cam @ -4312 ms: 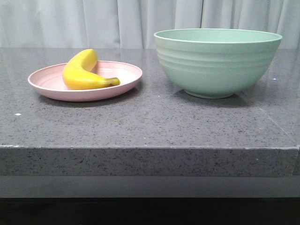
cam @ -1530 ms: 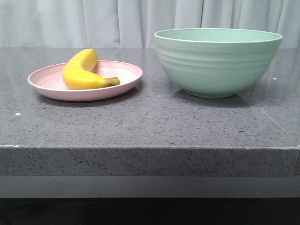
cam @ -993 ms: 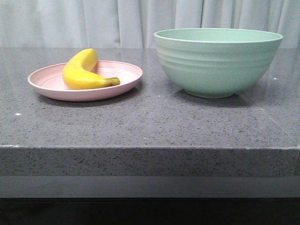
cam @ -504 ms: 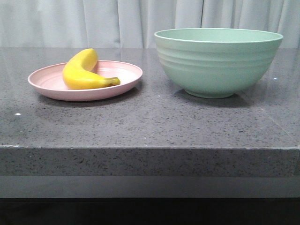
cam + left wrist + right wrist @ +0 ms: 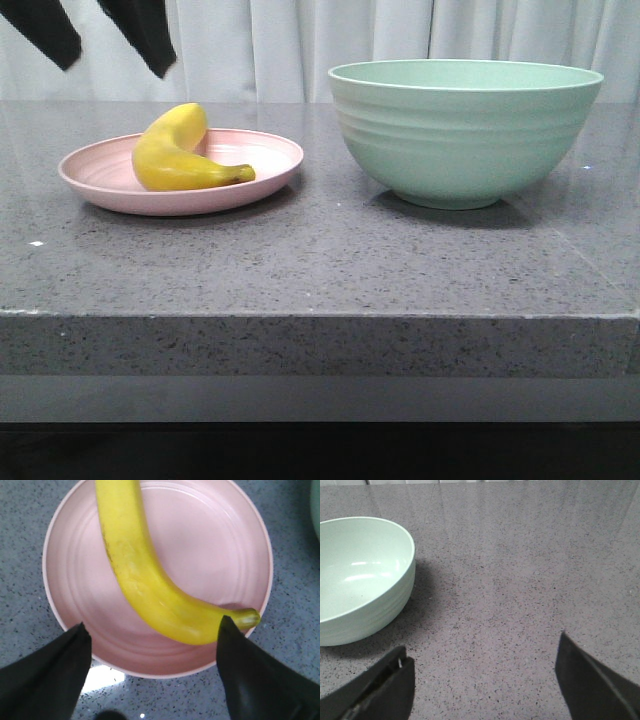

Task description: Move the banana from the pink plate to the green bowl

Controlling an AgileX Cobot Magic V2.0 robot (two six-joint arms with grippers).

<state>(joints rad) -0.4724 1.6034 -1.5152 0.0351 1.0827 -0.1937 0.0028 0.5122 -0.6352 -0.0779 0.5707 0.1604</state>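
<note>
Left gripper (image 5: 152, 670), fingers wide open & empty above banana (image 5: 135, 575) on pink plate (image 5: 210, 550): drop straight down, straddle mid-curve w/ both fingers before closing.

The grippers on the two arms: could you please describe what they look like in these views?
The left gripper and the right gripper look alike: each has two plain black matte fingers tapering to blunt points, wedge-shaped. One right finger has a paler worn edge near its tip. No cables, labels or markings show, and the arms themselves are out of view.

A grey speckled stone table (image 5: 320, 270) fills the frame's middle. The pink plate (image 5: 100, 185) sits left of centre. The green bowl (image 5: 465, 140) stands at right.
</note>
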